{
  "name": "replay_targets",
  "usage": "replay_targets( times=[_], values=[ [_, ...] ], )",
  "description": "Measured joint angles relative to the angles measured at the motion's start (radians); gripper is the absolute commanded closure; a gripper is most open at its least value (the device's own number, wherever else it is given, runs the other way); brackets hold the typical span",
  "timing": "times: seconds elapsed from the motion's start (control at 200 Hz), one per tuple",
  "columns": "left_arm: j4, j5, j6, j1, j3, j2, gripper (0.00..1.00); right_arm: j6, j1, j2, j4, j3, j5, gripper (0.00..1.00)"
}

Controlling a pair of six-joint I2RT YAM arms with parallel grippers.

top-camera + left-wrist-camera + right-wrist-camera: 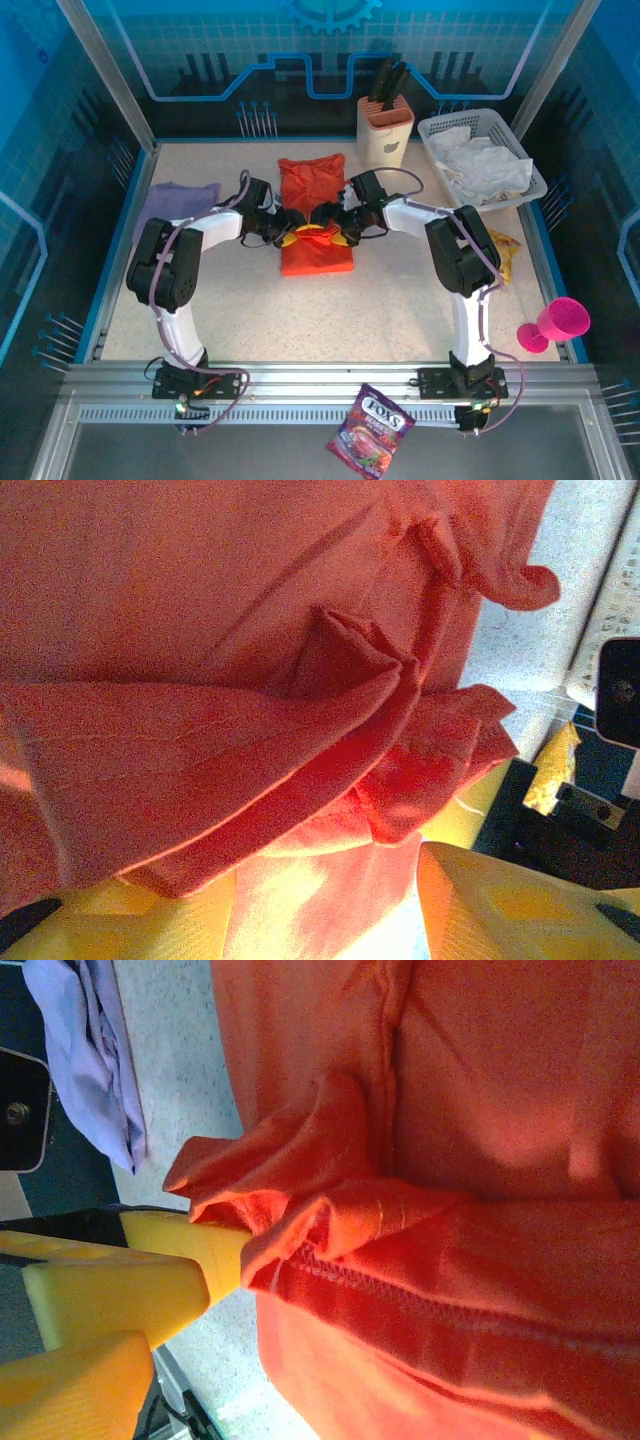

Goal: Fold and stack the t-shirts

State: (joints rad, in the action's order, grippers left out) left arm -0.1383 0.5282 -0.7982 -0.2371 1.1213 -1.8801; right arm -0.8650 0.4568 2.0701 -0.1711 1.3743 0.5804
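Centre frame, our right hand (338,236) pinches the orange shirt (312,180) hem, we judge to fold it; our left hand (288,238), spread, straddles the cloth.

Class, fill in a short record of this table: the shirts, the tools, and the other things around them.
orange shirt: mid-table, rumpled, partly folded
lavender shirt: back left, crumpled, apart from the orange one
left tool: at the orange shirt's middle, fingers apart, cloth between them
right tool: opposite it, cloth at its fingertips; grip unclear
others: knife block and basket at back right; candy bag on near rail; pink cup at right edge
stack: not yet made
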Motion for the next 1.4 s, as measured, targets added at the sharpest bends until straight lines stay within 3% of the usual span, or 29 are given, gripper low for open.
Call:
replay_targets(
  times=[0.365, 0.56, 0.931, 1.171, 1.401],
  values=[
    [-0.052, 0.001, 0.043, 0.054, 0.268, -0.117, 0.49, -0.040, -0.027, 0.081, 0.009, 0.182, -0.003, 0.06],
    [-0.114, -0.006, 0.078, 0.070, 0.327, -0.098, 0.49, -0.052, -0.039, 0.111, 0.015, 0.208, 0.000, 0.06],
    [-0.056, 0.030, 0.027, 0.063, -0.006, 0.131, 0.48, -0.006, -0.059, -0.068, 0.030, 0.069, 0.013, 0.04],
    [0.088, 0.074, -0.077, -0.020, -0.071, 0.098, 0.49, -0.001, -0.059, -0.241, 0.057, -0.099, 0.014, 0.03],
    [0.186, 0.082, -0.120, -0.027, -0.061, -0.032, 0.49, -0.053, -0.051, -0.261, 0.110, -0.252, 0.014, 0.03]
  ],
)
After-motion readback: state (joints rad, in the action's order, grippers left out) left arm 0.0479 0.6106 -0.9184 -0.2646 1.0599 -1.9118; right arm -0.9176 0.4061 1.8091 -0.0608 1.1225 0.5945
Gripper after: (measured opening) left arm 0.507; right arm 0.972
